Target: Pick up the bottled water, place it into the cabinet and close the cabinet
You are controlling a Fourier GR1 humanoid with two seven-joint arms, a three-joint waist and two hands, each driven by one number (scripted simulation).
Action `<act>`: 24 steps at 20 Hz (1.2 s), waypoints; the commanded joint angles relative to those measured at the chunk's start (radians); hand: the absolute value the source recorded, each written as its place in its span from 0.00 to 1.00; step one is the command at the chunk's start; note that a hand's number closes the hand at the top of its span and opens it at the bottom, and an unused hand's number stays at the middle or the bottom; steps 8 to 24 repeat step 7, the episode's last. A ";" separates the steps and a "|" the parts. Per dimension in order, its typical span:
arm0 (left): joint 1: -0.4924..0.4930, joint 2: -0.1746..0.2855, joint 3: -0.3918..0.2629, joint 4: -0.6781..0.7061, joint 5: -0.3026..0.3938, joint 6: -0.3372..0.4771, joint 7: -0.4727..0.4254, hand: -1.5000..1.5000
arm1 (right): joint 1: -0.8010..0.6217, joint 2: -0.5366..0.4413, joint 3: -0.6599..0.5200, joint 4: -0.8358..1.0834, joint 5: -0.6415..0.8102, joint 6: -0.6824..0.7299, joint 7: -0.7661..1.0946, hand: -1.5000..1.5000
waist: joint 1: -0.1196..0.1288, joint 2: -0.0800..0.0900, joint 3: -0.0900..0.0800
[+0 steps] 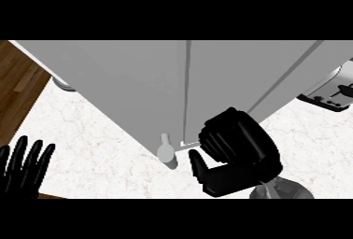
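Head view: your right hand sits around 5 o'clock, fingers curled into a fist with nothing visible inside. It's right at the lower door edge of the cabinet, just beside the handle. Your left hand rests open at 8 o'clock. There's a toaster at 2 o'clock. Can't tell where the bottled water is.

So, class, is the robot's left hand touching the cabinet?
No: the left hand rests open at the view's lower left edge, fingers straight, apart from the cabinet.
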 commanded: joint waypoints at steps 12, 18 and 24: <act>0.006 -0.003 0.025 0.006 0.018 -0.010 0.009 0.00 | -0.539 0.013 -0.134 0.558 -0.129 -0.182 -0.097 1.00 | -0.023 -0.011 0.006; 0.006 -0.003 0.025 0.006 0.018 -0.010 0.009 0.00 | -0.539 0.013 -0.134 0.558 -0.129 -0.182 -0.097 1.00 | -0.023 -0.011 0.006; 0.006 -0.003 0.025 0.006 0.018 -0.010 0.009 0.00 | -0.539 0.013 -0.134 0.558 -0.129 -0.182 -0.097 1.00 | -0.023 -0.011 0.006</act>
